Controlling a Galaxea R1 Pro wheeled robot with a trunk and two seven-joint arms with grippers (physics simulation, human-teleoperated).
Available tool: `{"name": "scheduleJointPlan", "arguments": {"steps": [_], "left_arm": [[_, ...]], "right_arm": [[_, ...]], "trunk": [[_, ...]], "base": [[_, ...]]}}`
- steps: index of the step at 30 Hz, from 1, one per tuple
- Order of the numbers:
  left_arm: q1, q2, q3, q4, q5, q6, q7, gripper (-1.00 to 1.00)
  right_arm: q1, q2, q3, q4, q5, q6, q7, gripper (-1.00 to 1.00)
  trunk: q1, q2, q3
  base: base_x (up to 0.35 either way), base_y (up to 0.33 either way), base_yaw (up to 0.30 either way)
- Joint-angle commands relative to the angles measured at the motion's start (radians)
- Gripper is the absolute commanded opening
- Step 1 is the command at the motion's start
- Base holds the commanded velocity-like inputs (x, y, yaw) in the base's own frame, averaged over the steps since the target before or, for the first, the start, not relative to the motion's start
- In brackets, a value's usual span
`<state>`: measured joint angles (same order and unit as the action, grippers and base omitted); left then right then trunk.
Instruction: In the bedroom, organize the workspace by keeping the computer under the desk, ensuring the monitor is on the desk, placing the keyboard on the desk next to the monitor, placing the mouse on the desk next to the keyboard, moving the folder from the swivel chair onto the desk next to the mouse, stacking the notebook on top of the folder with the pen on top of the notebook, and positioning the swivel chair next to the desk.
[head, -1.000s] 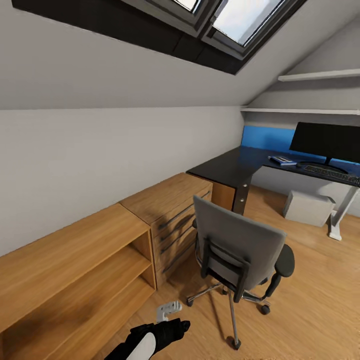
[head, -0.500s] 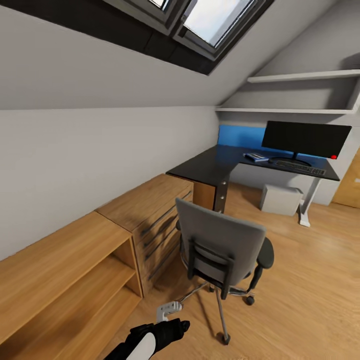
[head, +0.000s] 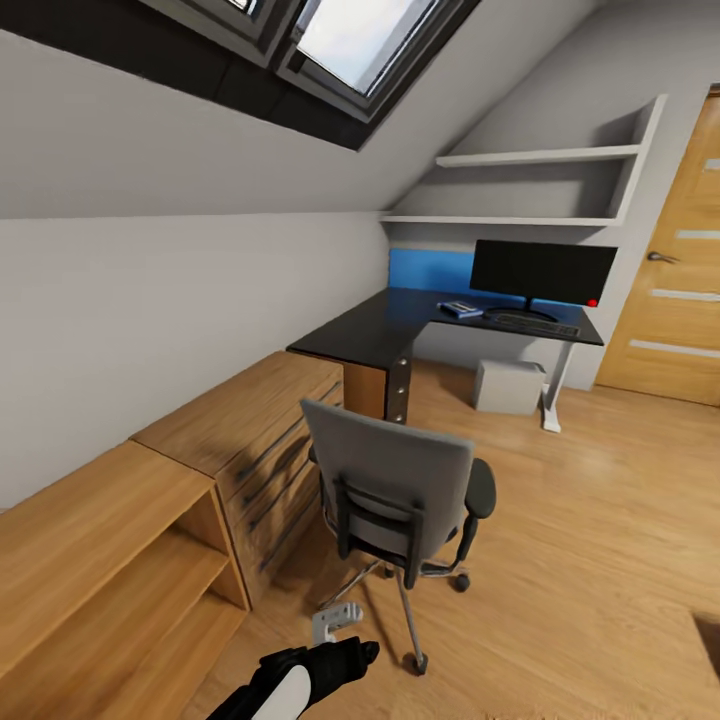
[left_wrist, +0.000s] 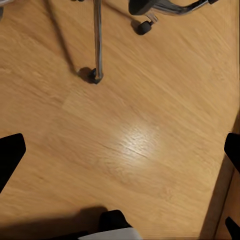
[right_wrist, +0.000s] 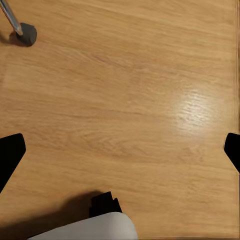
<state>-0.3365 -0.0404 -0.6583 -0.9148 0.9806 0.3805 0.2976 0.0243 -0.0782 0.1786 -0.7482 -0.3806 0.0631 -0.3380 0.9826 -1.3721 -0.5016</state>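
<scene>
The grey swivel chair (head: 400, 485) stands on the wooden floor with its back to me, well short of the black L-shaped desk (head: 365, 330). On the desk's far wing stands the monitor (head: 543, 272) with the keyboard (head: 535, 323) in front of it and the blue folder (head: 460, 310) to its left. The computer (head: 510, 385) sits on the floor under the desk. Mouse, notebook and pen are too small to make out. My left gripper (head: 336, 620) (left_wrist: 120, 155) hangs open over the floor near a chair caster (left_wrist: 94, 75). My right gripper (right_wrist: 120, 152) is open above bare floor.
A low wooden shelf unit (head: 110, 560) and a wooden drawer chest (head: 250, 425) line the left wall up to the desk. A wooden door (head: 675, 290) is at the far right. White wall shelves (head: 530, 160) hang above the monitor. Open floor lies right of the chair.
The whole head view has swung to the right, bringing the door into view and shifting chair and desk leftward in the picture. The chair and my left arm look unmoved.
</scene>
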Motion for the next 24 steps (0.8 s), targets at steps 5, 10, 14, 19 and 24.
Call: {"name": "scheduleJointPlan", "arguments": {"steps": [5, 10, 14, 19, 24], "left_arm": [[-0.001, 0.002, -0.004, -0.002, 0.011, 0.001, 0.009, 1.00], [-0.001, 0.001, -0.003, -0.002, 0.011, 0.001, 0.009, 1.00], [-0.001, 0.002, -0.002, -0.002, 0.011, 0.002, 0.009, 1.00], [-0.001, 0.002, -0.002, -0.002, 0.010, 0.002, 0.009, 1.00], [-0.001, 0.002, -0.002, -0.002, 0.010, 0.002, 0.009, 1.00]], "right_arm": [[0.000, -0.002, 0.006, -0.003, -0.005, 0.006, -0.009, 1.00], [0.000, -0.003, 0.006, -0.004, -0.004, 0.006, -0.009, 1.00], [0.000, -0.002, 0.006, -0.003, -0.004, 0.006, -0.009, 1.00], [0.001, -0.002, 0.007, -0.003, -0.004, 0.005, -0.009, 1.00], [0.001, -0.002, 0.008, -0.003, -0.003, 0.005, -0.008, 1.00]], "trunk": [[0.000, -0.001, -0.001], [0.000, -0.001, -0.001], [0.000, -0.001, -0.001], [0.000, -0.001, -0.001], [0.000, -0.001, -0.001]], "base": [[0.000, 0.146, -0.300], [0.000, 0.237, -0.300], [0.000, 0.266, -0.300], [0.021, 0.275, -0.300], [0.145, 0.257, -0.300]]}}
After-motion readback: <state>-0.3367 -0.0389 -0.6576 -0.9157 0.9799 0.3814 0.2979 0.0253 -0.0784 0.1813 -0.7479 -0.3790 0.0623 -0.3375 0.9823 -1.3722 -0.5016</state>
